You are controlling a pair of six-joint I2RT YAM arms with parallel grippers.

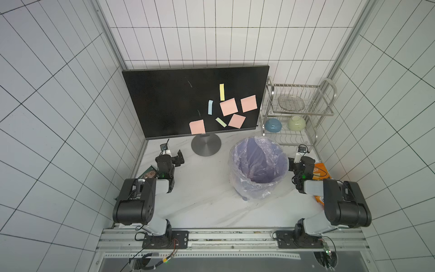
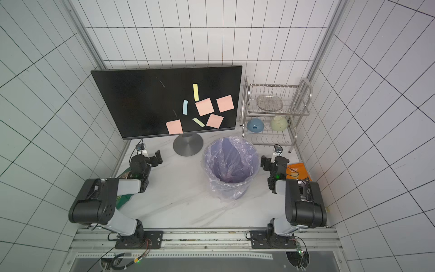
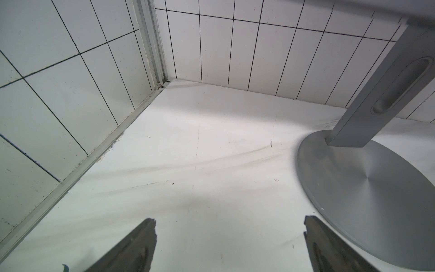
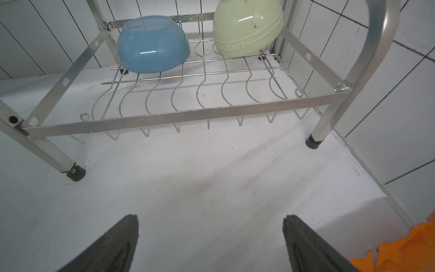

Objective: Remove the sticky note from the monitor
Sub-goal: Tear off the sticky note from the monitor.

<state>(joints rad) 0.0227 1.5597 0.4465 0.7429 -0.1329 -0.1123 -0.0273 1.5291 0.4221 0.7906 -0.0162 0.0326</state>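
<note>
**Top views: seven notes on monitor, both grippers apart and empty**

Left gripper (image 1: 180,157) sits in front of the monitor (image 1: 164,101), under its left half and just left of its base (image 1: 206,145). In the left wrist view the fingers (image 3: 141,242) stand wide apart over bare tabletop, with nothing between them.

The monitor stands upright against the back wall. All the notes but the bezel note are on its right half. From left:
- bezel note (image 1: 197,126), pink, overlapping the lower bezel above the base
- blue strip (image 1: 210,107)
- green strip (image 1: 221,122)
- yellow strip (image 1: 221,92), nearest the monitor's top
- middle note (image 1: 228,106), pink
- low note (image 1: 237,120), pink
- right note (image 1: 248,103), pink

A bag-lined bin (image 1: 231,155) stands in front of the monitor's right end. The rack (image 1: 329,113) stands just right of the monitor. Right gripper (image 1: 292,164) is in front of the rack, jaws wide apart and empty.
</note>
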